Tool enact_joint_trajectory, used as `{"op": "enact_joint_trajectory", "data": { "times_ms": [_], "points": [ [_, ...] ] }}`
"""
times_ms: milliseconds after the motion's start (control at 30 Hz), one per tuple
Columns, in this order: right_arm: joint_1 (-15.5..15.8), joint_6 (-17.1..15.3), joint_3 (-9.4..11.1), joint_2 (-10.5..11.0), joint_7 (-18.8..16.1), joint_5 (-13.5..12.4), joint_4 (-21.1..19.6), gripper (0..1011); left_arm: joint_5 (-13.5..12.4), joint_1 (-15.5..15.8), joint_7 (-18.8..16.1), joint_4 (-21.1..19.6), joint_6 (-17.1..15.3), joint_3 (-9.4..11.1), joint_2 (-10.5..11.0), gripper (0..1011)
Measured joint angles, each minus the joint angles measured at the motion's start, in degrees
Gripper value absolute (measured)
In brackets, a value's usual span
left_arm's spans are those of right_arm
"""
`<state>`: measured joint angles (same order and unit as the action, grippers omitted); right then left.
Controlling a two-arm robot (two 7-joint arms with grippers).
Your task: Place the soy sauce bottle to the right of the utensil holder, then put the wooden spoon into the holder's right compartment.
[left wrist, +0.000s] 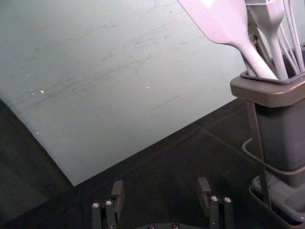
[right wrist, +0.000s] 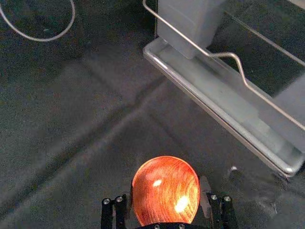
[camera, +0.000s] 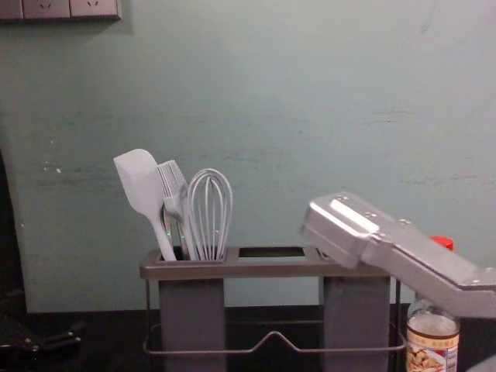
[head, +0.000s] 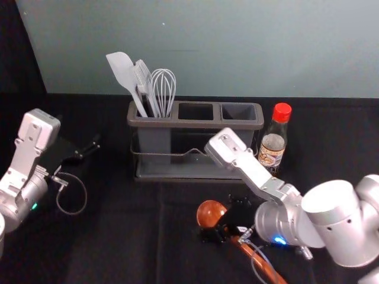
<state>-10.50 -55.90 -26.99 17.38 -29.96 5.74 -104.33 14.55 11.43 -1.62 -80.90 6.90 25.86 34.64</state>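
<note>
While the right gripper point(head: 220, 223) grips the bowl of the wooden spoon point(head: 209, 214), a strip of open cloth point(head: 118, 242) parts them from the holder's point(head: 195, 123) front edge. The sauce bottle point(head: 272, 149) stands just beside its right end; the left gripper point(head: 89, 149), spread, is off its left, bare cloth between.

Red-capped bottle point(head: 272, 148), orange-brown spoon point(head: 210, 213) (grained)

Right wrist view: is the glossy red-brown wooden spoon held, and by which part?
The right gripper is around the wooden spoon at its bowl, and grips it there. The left gripper holds nothing.
</note>
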Motion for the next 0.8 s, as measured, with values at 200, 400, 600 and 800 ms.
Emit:
{"op": "enact_joint_trajectory", "data": {
  "times_ms": [200,400,600,800],
  "points": [
    [2.4,0.2,2.3,2.1,-1.3,-0.2,-2.5,838,0.0,0.0,0.0,0.0,0.0,0.0,0.0,1005],
    [5.5,1.1,5.1,3.8,-1.7,-0.6,-4.8,838,0.0,0.0,0.0,0.0,0.0,0.0,0.0,1005],
    [10.7,6.8,9.8,4.8,-0.8,-2.4,-8.2,838,0.0,0.0,0.0,0.0,0.0,0.0,0.0,1005],
    [16.0,15.1,13.9,4.7,2.8,-4.0,-11.5,838,0.0,0.0,0.0,0.0,0.0,0.0,0.0,1005]
  ]
}}
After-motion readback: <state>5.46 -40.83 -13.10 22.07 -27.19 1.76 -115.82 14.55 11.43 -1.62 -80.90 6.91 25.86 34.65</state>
